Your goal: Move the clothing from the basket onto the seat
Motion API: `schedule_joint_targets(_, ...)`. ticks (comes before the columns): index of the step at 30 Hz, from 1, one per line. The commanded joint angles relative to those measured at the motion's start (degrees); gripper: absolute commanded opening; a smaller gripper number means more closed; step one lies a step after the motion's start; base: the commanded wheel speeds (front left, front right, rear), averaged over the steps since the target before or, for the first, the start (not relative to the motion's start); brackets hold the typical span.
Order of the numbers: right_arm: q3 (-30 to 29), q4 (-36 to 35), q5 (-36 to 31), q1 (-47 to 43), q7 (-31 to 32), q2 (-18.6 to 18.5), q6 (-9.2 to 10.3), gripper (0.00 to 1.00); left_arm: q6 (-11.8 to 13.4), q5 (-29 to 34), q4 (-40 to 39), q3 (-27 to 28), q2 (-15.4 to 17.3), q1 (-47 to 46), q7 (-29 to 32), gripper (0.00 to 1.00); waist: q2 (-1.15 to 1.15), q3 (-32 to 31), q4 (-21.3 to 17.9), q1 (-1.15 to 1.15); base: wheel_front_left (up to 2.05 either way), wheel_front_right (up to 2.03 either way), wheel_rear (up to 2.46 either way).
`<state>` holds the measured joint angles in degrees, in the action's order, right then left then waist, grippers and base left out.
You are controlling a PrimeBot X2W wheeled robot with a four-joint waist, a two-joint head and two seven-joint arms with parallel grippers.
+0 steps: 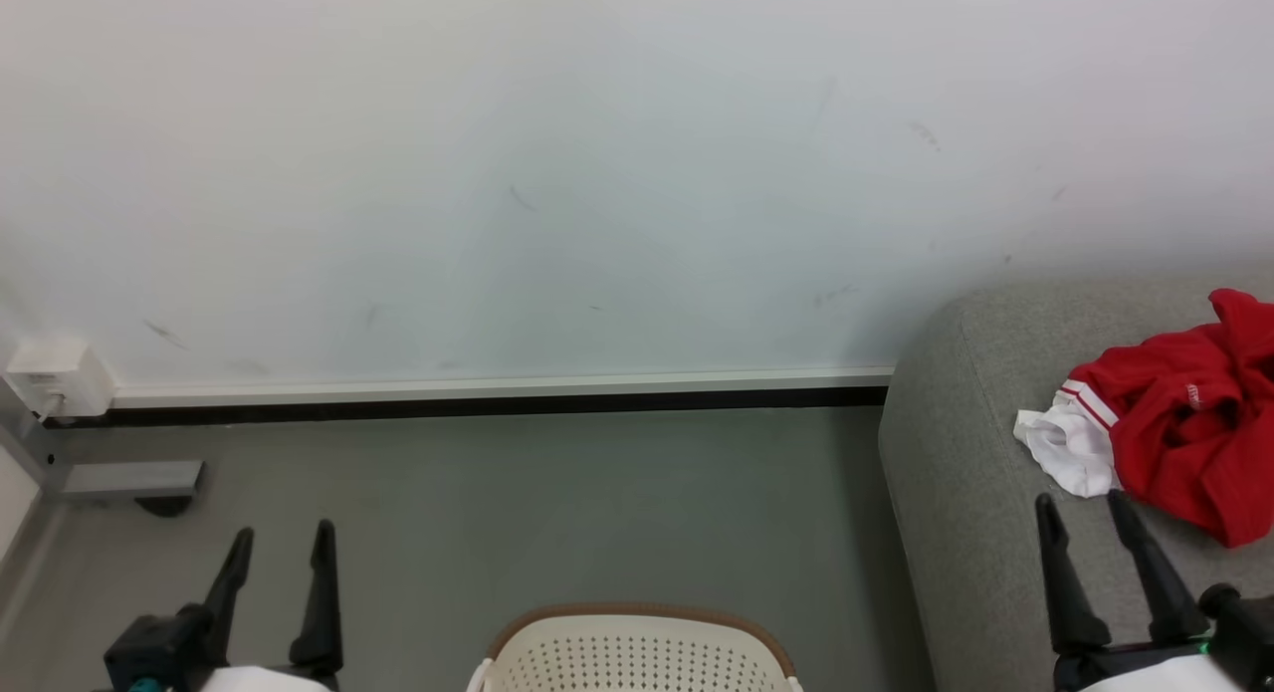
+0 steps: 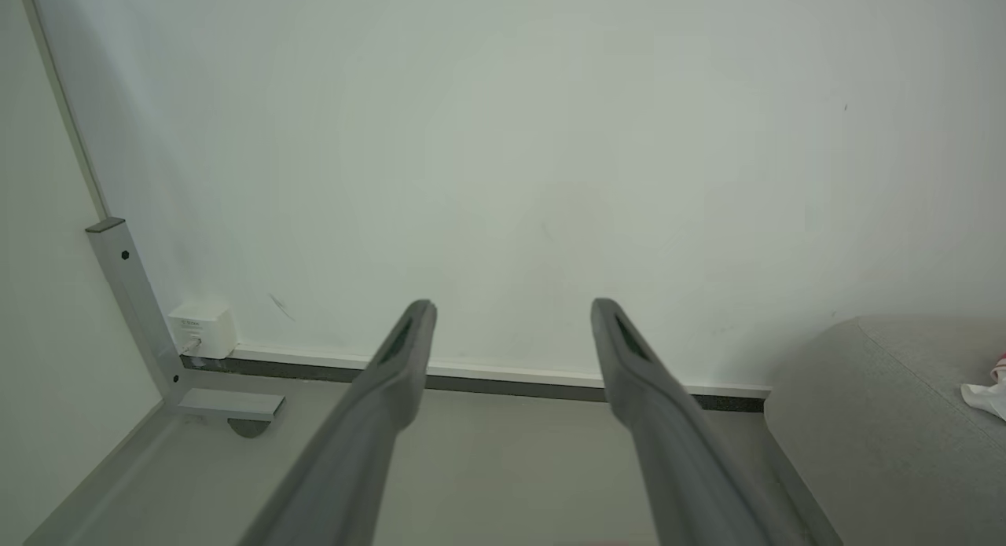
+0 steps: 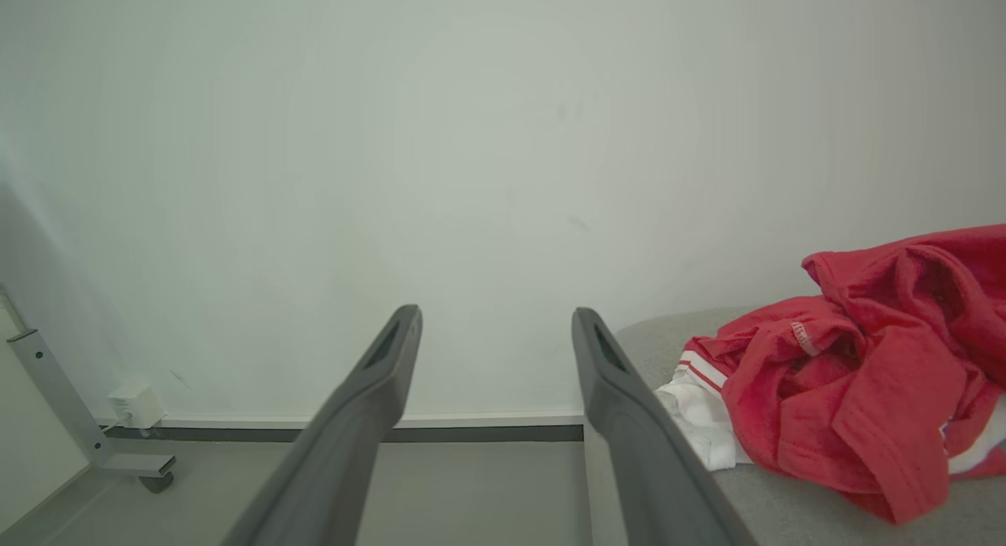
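We see clothing [image 1: 1184,413] heaped on the seat [image 1: 955,493], white part nearest its left edge. Right fingers [image 1: 1060,573] spread, empty, over the seat just beside the heap. Left fingers [image 1: 320,592] spread, empty, well left of the seat. Basket [image 1: 637,652] left of the seat, inside hidden. Risk, we judge: right fingers snag the white part and drag it off the seat.

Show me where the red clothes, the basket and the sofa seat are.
clothing [image 1: 1184,443]: head view, middle of the red fabric.
basket [image 1: 637,662]: head view, its perforated wall.
seat [image 1: 955,493]: head view, bare grey upholstery left of the clothing.
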<state>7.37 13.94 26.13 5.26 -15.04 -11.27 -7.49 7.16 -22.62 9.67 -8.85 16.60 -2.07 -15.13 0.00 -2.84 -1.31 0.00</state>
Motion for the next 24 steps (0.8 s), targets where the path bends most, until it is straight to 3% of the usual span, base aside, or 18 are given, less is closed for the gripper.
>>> schedule_joint_targets(1,-0.33,-0.74,-1.45,-1.38,-0.15,0.71,-0.02,1.0,-0.81,1.44,0.72,1.15,-0.81,1.04,-0.01,1.0,0.0,-0.05,-0.02,0.0,0.0,0.0,0.0)
schedule_joint_targets(10,-1.14,0.39,-5.7,-3.35,-0.16,3.23,-0.02,1.0,-4.93,7.12,3.28,6.27,-5.44,2.92,-0.02,1.0,0.0,-0.64,0.08,0.0,0.0,0.0,0.0)
schedule_joint_targets(24,-0.39,1.37,-6.58,-3.03,-0.17,3.11,-0.02,1.0,-9.28,11.92,5.67,11.95,-9.58,2.67,-0.02,1.0,0.0,-1.27,0.27,0.0,0.0,0.0,0.0)
